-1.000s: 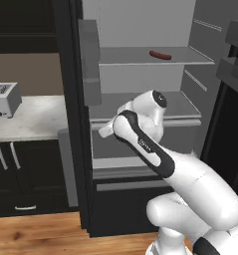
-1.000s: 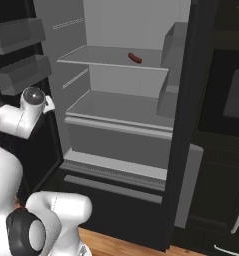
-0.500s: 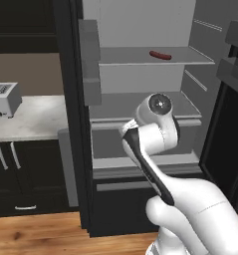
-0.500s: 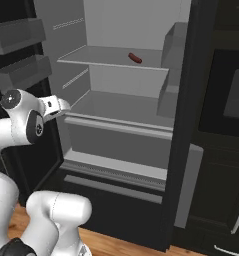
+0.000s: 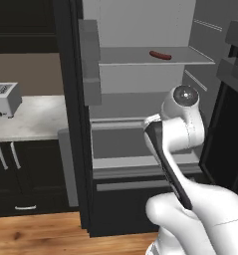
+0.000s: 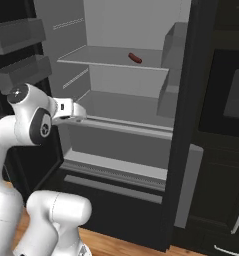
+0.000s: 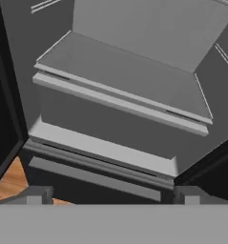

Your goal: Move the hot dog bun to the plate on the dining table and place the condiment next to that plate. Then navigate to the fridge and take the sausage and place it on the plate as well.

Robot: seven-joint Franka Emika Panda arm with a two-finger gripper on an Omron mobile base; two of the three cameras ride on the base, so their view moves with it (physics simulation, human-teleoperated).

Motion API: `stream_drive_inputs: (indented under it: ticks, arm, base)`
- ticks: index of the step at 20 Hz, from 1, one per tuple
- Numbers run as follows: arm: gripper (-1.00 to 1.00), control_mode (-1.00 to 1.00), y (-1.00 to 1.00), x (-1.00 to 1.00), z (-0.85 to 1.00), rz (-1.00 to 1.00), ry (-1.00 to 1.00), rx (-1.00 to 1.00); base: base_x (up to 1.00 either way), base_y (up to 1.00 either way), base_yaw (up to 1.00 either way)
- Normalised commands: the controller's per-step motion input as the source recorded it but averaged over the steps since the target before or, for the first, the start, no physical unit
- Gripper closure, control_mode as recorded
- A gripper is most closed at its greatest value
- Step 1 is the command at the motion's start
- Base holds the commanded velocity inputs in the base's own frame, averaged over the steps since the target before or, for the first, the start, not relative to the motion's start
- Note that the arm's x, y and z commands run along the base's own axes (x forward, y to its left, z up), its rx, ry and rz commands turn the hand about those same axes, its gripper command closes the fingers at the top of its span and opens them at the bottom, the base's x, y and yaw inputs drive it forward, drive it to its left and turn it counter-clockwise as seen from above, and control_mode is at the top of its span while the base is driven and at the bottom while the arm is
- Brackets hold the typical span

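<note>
Gaping wide and empty, gripper (image 7: 110, 195) before the fridge (image 7: 125, 95) shelves

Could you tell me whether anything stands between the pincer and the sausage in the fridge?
Nothing visible does. The sausage lies alone on the upper shelf, and the open pincer hangs lower, before the shelf below, with the doors swung aside.

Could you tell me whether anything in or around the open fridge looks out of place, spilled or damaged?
Nothing stands out. The tall black fridge stands open, its pale grey shelves level and clean. The small dark red sausage lies flat on the upper shelf, alone. The silver toaster sits squarely on the marble counter.
</note>
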Motion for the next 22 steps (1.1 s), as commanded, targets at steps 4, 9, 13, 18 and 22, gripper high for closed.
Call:
stream_drive_inputs:
  ticks: [4, 9, 13, 18, 22]
  arm:
    - [-1.00, -1.00, -0.46, -0.59, -0.23, -0.02, 0.00, 0.10]
    - [-1.00, 1.00, -0.10, -0.11, -0.01, 0.00, -0.01, 0.01]
    - [-1.00, 1.00, 0.00, 0.00, 0.00, 0.00, 0.00, 0.00]
    - [-1.00, 1.00, 0.00, 0.00, 0.00, 0.00, 0.00, 0.00]
    - [-1.00, 1.00, 0.00, 0.00, 0.00, 0.00, 0.00, 0.00]
  base:
    - [0.00, 0.00, 0.00]
    - [0.06, -0.13, 0.00]
    - [0.93, -0.10, 0.00]
    - [0.99, -0.08, -0.01]
    - [0.92, -0.21, -0.14]
